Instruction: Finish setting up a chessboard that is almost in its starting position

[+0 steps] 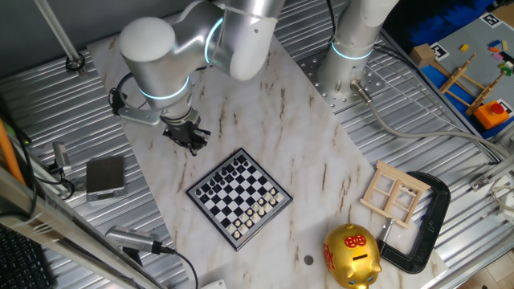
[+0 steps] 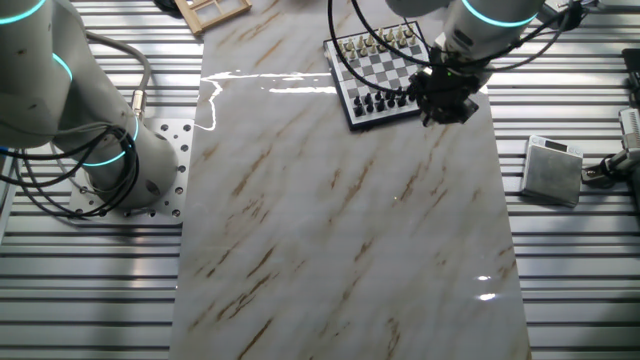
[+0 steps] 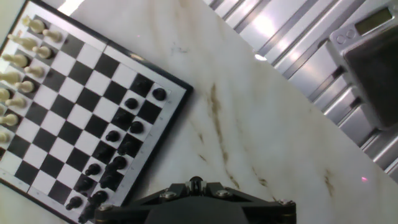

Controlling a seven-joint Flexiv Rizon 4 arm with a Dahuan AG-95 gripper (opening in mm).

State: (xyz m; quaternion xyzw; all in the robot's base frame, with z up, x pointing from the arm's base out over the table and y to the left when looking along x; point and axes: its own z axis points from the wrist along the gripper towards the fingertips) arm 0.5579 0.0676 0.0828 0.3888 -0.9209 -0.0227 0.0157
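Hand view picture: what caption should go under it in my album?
Looking down at the small black-and-white chessboard on the marble table, black pieces nearest the gripper.

A gold piggy bank (image 1: 352,255) sits at the near edge of the marble table (image 1: 321,160). Beside it lies a big black clamp (image 1: 424,225). A pale wooden frame (image 1: 393,193) rests just above the clamp. A small grey scale (image 1: 105,177) sits off the marble.

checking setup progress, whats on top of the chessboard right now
The chessboard carries black pieces along the edge nearest the claw and white pieces along the far edge. Its middle squares are bare. The claw's housing hides the near corner in the hand view.
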